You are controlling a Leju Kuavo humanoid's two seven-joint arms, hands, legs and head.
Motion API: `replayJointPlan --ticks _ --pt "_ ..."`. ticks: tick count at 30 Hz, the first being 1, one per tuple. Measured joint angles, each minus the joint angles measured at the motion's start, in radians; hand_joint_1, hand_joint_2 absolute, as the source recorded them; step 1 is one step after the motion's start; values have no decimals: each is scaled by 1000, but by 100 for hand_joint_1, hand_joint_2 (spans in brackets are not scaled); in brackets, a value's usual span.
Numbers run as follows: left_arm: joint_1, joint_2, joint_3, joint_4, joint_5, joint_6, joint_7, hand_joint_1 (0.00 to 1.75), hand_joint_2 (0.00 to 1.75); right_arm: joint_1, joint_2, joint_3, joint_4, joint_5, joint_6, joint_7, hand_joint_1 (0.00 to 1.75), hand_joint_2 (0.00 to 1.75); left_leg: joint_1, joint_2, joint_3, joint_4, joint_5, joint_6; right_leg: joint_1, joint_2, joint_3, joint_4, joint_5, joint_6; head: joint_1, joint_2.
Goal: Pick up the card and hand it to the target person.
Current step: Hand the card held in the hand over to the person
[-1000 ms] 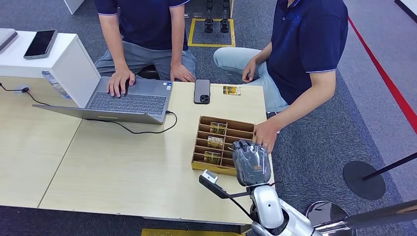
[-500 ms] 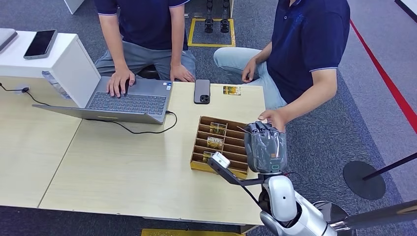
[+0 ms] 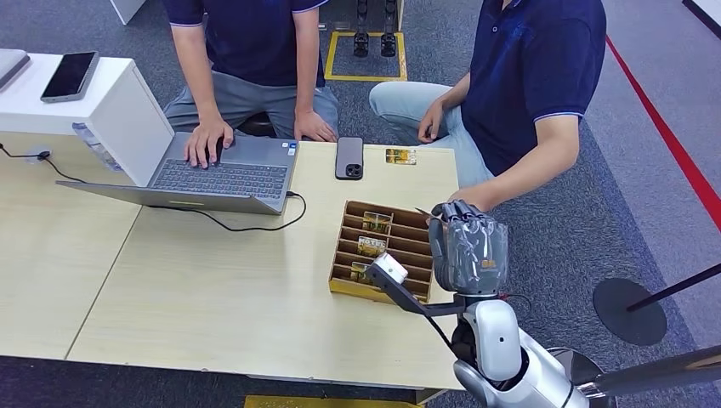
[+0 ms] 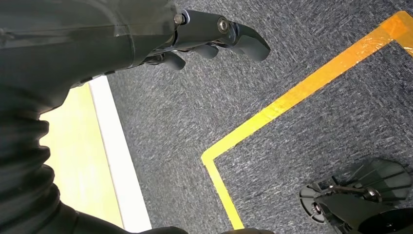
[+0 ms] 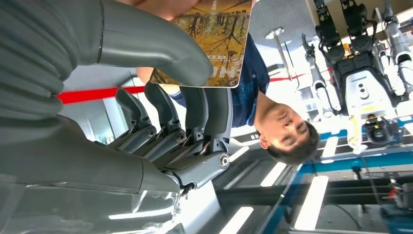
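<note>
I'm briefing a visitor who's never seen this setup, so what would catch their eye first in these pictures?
Probably the robot's grey right hand, raised just past the table's right edge and pinching a glossy autumn-forest picture card towards the person in a navy polo shirt seated there. Next, the brown cardboard slotted tray holding more cards, then the open grey laptop at the far side.

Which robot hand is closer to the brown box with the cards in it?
The right hand. It is raised beside the brown box, pinching a card. The left hand hangs over grey carpet beside the table's edge, away from the box.
</note>
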Motion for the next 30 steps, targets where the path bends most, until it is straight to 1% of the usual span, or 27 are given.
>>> replayJointPlan --ticks 2,6,7,10,11,14,21,25,27,29,30 --pt "-2 0 0 0 -5 -2 -2 0 175 -16 0 -3 -1 -46 -16 -17 147 175 0 0 0 0 0 0 0 0 0 0 0 0 0 0" --pt "-8 -2 0 0 -18 -9 -3 0 175 -57 2 -4 25 -142 -69 -61 175 175 0 0 0 0 0 0 0 0 0 0 0 0 0 0" --pt "-11 -3 0 0 -20 -11 -2 0 175 -68 3 -3 40 -158 -81 -69 132 175 0 0 0 0 0 0 0 0 0 0 0 0 0 0" --pt "-16 -5 0 0 -19 -24 1 0 44 -93 9 -2 89 -186 -120 -85 1 175 0 0 0 0 0 0 0 0 0 0 0 0 0 0" --pt "-17 -5 0 0 -17 -29 1 0 0 -97 11 -2 105 -191 -130 -89 0 131 0 -1 0 0 0 0 0 0 0 0 0 0 0 0" --pt "-16 -7 0 0 -13 -37 -2 0 0 -103 15 -1 141 -201 -147 -91 0 0 0 -1 -1 0 0 0 0 -1 0 0 0 0 0 0" --pt "-15 -7 0 0 -15 -29 -1 0 0 -102 16 -2 163 -190 -159 -69 0 0 0 -1 0 0 0 0 0 -1 0 0 0 0 0 0" --pt "-15 -7 0 0 -15 -27 -4 0 0 -92 15 -13 163 -224 -176 -59 0 0 0 -1 0 0 0 0 0 0 0 0 0 0 0 0" --pt "-14 -7 0 0 -14 -26 -5 0 0 -82 12 -22 161 -283 -195 -66 0 87 0 -1 0 0 0 0 0 0 0 0 0 0 0 0" --pt "-12 -7 0 0 -11 -23 -7 0 0 -69 5 -34 152 -394 -216 -99 0 175 0 -1 0 0 0 0 0 0 0 0 0 0 0 0" --pt "-11 -7 1 0 -10 -21 -10 0 0 -62 1 -40 146 -478 -224 -131 0 175 0 -1 0 0 0 0 0 0 0 0 0 0 0 0"
